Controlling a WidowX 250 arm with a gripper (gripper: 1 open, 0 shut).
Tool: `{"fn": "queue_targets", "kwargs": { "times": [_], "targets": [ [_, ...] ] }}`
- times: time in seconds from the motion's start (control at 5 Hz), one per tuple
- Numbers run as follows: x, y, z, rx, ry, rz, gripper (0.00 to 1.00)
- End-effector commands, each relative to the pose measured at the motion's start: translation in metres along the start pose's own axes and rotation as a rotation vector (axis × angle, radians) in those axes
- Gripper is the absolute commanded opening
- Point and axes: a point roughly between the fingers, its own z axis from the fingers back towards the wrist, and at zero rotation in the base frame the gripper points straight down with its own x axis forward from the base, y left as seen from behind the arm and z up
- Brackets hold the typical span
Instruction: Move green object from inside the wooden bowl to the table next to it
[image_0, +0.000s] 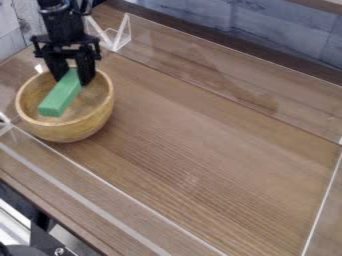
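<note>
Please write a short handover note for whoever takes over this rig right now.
Gripper: pointing straight down over the bowl, jaws shut on the upper end of the green block.
Green block: tilted, its lower end inside the wooden bowl.
Bowl: on the table, near its back left corner.
Done: block gripped.
Left: lift it clear of the rim, set it on the table beside the bowl, let go.

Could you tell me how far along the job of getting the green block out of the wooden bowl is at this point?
Done: the gripper is shut on the upper end of the green object. In hand: the lift; the block tilts, its lower end inside the wooden bowl. Left: carrying it over the rim and setting it on the table beside the bowl, where nothing lies yet.
</note>
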Motion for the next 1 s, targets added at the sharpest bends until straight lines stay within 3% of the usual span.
{"fn": "queue_targets", "kwargs": {
  "times": [0.0, 0.2, 0.4, 0.6, 0.8],
  "targets": [
    [0.007, -0.002, 0.038, -0.003, -0.072, -0.038, 0.0],
    [0.005, -0.011, 0.056, -0.029, -0.081, -0.074, 0.0],
    [-0.001, -0.035, 0.073, -0.065, -0.092, -0.119, 0.0],
    [-0.007, -0.067, 0.078, -0.089, -0.087, -0.198, 0.0],
    [-0.01, -0.11, 0.066, -0.099, -0.069, -0.28, 0.0]
  ]
}}
